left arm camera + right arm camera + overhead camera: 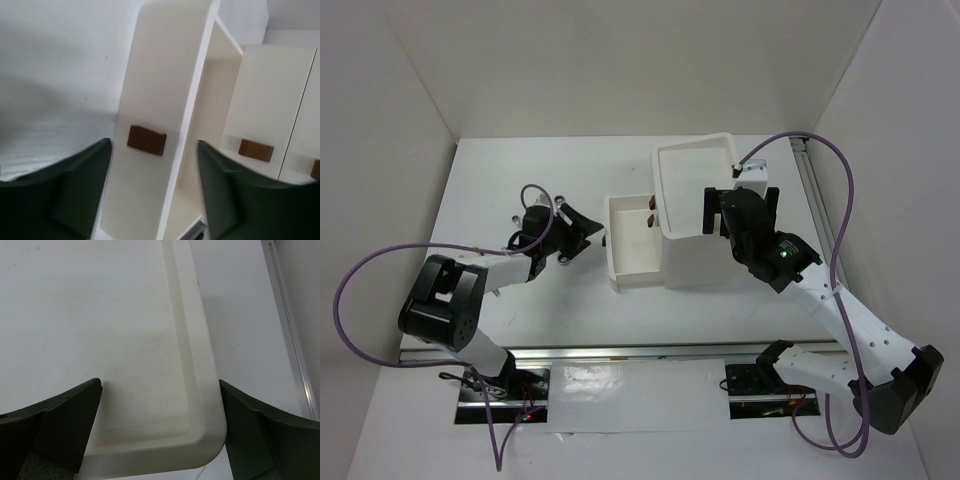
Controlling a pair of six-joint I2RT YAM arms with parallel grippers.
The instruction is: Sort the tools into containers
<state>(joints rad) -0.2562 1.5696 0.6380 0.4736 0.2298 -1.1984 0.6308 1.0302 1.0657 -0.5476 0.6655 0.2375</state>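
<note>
The white desk [500, 170] carries the white box unit [705, 260] at its middle. The rimmed top tray [695, 150] faces up, and one drawer [632, 272] stands slid out to the left.

Your right gripper [740, 205] hangs over the tray's right side. In the right wrist view its fingers [60, 425] are spread wide, straddling a rounded corner of the rim and holding nothing.

Your left gripper [592, 235] sits just left of the open drawer, also spread and holding nothing. The left wrist view puts the drawer's small red-brown handle [146, 140] between the fingers, apart from both.

The unit looks like thin, light, smooth plastic. Expect it to skate on the desk if you tug a drawer, so pinch the stiff little handle squarely and steady the body with the other arm.

You cannot see the tools plainly. Small grey bits [510, 218] show beside the left arm, too small to name. Such tools are likely stiff and dense, with slick metal shanks, so take each one by its handle.
</note>
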